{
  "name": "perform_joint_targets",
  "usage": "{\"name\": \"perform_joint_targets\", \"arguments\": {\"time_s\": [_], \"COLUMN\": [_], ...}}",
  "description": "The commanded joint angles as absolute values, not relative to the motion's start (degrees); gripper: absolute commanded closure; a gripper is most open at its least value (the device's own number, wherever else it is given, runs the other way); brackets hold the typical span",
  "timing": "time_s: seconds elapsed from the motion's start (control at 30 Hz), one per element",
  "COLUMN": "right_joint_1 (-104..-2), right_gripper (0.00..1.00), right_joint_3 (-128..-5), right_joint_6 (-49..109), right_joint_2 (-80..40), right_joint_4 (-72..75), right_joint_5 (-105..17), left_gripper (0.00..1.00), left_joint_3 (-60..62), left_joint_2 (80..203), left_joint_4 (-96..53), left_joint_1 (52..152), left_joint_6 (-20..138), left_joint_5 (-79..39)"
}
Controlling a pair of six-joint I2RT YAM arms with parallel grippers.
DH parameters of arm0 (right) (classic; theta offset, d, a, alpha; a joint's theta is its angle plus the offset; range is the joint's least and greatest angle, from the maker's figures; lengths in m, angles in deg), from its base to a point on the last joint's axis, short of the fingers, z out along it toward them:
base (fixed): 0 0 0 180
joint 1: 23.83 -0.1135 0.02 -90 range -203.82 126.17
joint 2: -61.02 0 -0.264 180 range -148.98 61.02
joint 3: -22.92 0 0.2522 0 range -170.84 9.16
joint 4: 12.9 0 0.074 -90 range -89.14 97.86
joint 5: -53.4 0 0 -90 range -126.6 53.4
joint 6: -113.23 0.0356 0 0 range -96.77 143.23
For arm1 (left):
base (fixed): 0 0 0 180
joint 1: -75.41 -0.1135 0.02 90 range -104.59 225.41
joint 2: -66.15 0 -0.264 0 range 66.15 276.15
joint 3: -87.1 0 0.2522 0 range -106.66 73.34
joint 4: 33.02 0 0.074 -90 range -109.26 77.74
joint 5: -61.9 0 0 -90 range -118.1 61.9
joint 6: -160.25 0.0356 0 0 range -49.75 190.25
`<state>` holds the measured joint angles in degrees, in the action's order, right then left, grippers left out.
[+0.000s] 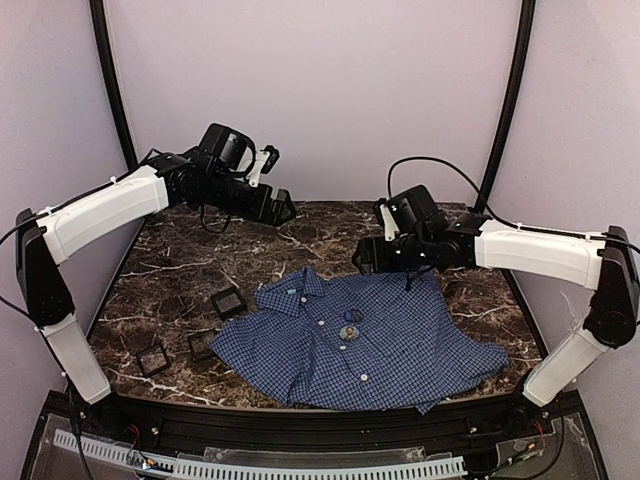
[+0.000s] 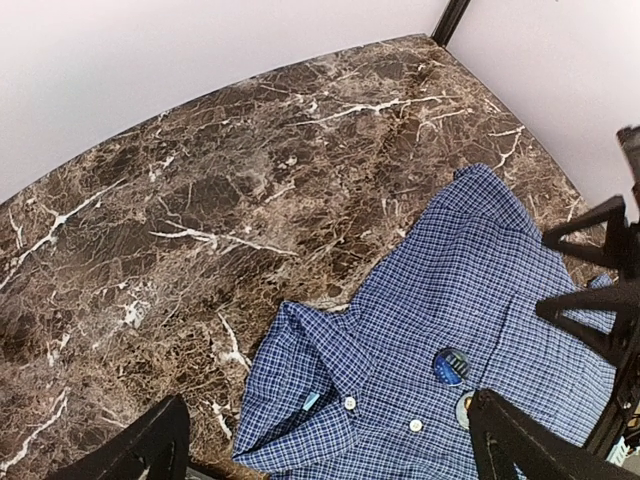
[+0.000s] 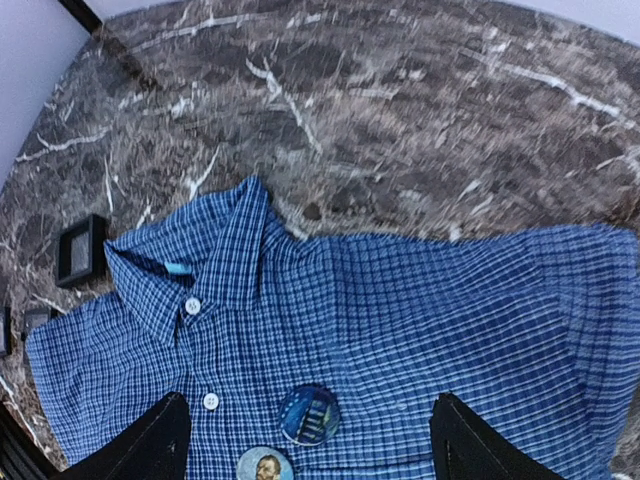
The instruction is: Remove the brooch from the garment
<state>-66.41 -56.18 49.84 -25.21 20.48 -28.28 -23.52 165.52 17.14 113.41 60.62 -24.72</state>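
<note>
Pale lilac walls point(image 1: 320, 70), black corner post point(image 1: 110, 80) upper left. Dark brown marble table point(image 1: 170, 265) with white veins. left gripper point(image 1: 283, 208) hovers upper centre-left, jaws wide apart, nothing in them. Three small black square trays point(image 1: 229, 301) lower left on the marble, near the shirt point(image 1: 400, 345). It lies flat at lower centre. blue brooch point(image 3: 309, 415) and portrait brooch point(image 3: 265, 466) sit mid-shirt by the buttons. right gripper point(image 1: 362, 258) above the shirt's upper edge, jaws apart, empty. Second black post point(image 1: 510, 100) upper right.

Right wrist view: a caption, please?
Checked shirt spread on a marble table, blue brooch and portrait brooch beside its buttons.
</note>
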Motion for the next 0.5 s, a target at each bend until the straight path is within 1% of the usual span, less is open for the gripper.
{"name": "perform_joint_targets", "arguments": {"time_s": [0.0, 0.1, 0.23, 0.47], "right_joint_1": [-70.16, -71.21, -71.57, -72.68], "right_gripper": [0.19, 0.24, 0.34, 0.43], "right_joint_3": [-59.22, -61.01, -62.96, -64.14], "right_joint_6": [57.07, 59.27, 61.09, 62.72], "right_joint_2": [-31.61, -35.47, -39.63, -44.48], "right_joint_4": [26.98, 26.85, 28.35, 30.05], "right_joint_5": [-28.18, -28.46, -28.13, -26.29], "left_gripper": [0.01, 0.01, 0.01, 0.01], "left_joint_3": [-16.77, -13.04, -11.71, -10.07], "left_joint_2": [160.64, 158.8, 158.77, 158.11], "left_joint_4": [13.61, 10.31, 12.26, 10.73], "left_joint_1": [109.69, 108.77, 108.72, 108.71], "left_joint_6": [58.47, 57.64, 59.37, 57.61], "left_joint_5": [-23.8, -22.24, -22.93, -20.78]}}
